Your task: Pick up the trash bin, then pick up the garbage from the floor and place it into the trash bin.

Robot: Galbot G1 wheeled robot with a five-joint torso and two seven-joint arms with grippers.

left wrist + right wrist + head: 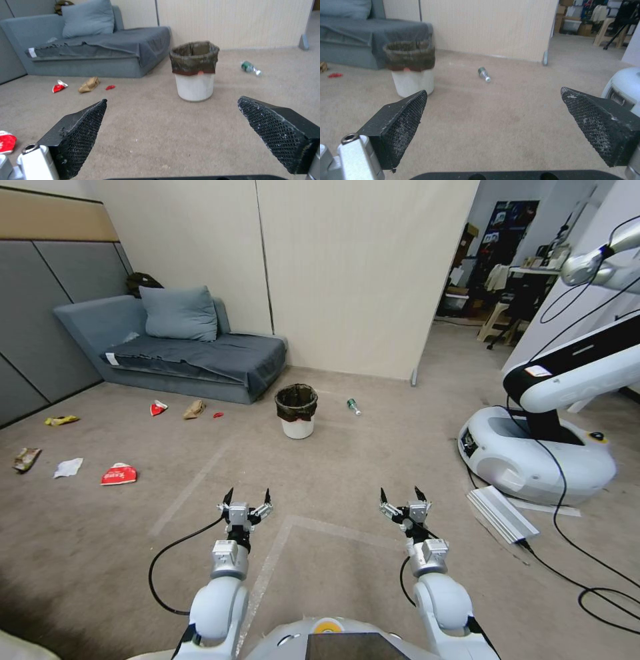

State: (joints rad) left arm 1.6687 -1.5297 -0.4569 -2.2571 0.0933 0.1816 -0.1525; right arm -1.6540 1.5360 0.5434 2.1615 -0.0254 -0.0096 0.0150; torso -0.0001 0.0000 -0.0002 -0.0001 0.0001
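Observation:
The trash bin (297,411) (194,71) (410,68), a white bucket with a dark liner over its rim, stands upright on the carpet ahead, near the sofa's corner. Garbage lies scattered: a green bottle (353,407) (250,67) (484,74) to the bin's right, a tan paper bag (194,409) (89,84), red wrappers (158,408) (119,474) (59,86), a white tissue (68,467) and yellow (61,420) and brown (26,459) wrappers at left. My left gripper (247,496) (171,125) and right gripper (402,495) (493,125) hover open and empty, well short of the bin.
A grey sofa (193,350) with a cushion stands against the back wall. Another white robot base (533,450) with cables and a flat metal piece (501,512) occupies the right. A partition wall (360,273) ends at a doorway on the right.

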